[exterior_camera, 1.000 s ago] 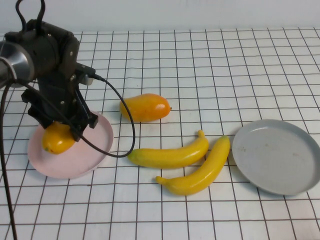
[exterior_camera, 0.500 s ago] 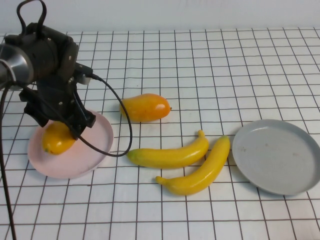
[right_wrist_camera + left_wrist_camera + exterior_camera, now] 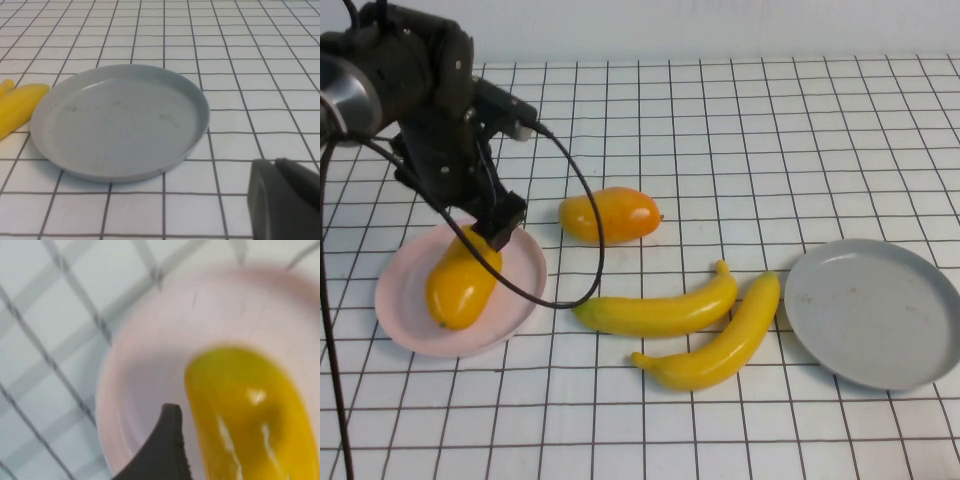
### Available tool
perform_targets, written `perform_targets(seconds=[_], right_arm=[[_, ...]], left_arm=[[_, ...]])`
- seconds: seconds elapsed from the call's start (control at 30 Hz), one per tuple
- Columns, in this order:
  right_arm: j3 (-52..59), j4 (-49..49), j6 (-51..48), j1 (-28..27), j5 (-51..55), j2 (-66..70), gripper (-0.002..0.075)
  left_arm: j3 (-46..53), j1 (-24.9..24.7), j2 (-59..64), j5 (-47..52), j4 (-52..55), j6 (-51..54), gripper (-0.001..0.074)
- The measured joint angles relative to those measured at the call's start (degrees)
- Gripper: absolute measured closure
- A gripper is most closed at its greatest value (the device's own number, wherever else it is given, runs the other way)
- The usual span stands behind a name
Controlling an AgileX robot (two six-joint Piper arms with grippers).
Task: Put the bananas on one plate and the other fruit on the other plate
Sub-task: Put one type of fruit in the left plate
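The yellow-orange fruit (image 3: 460, 280) lies on the pale pink plate (image 3: 400, 312) at the left. My left gripper (image 3: 500, 226) is open just above the fruit's far end, not holding it. In the left wrist view the fruit (image 3: 250, 415) lies on the pink plate (image 3: 150, 355) beside one dark finger (image 3: 167, 440). The deeper orange fruit (image 3: 610, 214) lies on the table. Two bananas (image 3: 665, 308) (image 3: 720, 342) lie side by side in the middle. The grey plate (image 3: 875, 310) at the right is empty. My right gripper (image 3: 275, 165) is shut near the grey plate (image 3: 120, 127); it is outside the high view.
The table is white with a dark grid. The left arm's black cable (image 3: 582, 250) loops down between the pink plate and the bananas, crossing in front of the orange fruit. Banana tips (image 3: 17, 107) show beside the grey plate in the right wrist view.
My left gripper has let go of the yellow-orange fruit and lifted up and back. The fruit now lies lengthwise on the pink plate. Nothing else moved.
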Motion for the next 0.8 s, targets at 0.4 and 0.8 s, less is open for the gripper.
perform_targets(seconds=[0.4,0.8], right_arm=[[0.00,0.00,0.00,0.00,0.00,0.00,0.0742],[0.00,0.00,0.00,0.00,0.00,0.00,0.0742]], left_arm=[[-5.70,-7.48,1.72,-12.70,-15.75,51.21,0.0067],[-5.96,-7.48,10.16,-19.96,-18.18,53.33,0.0067]])
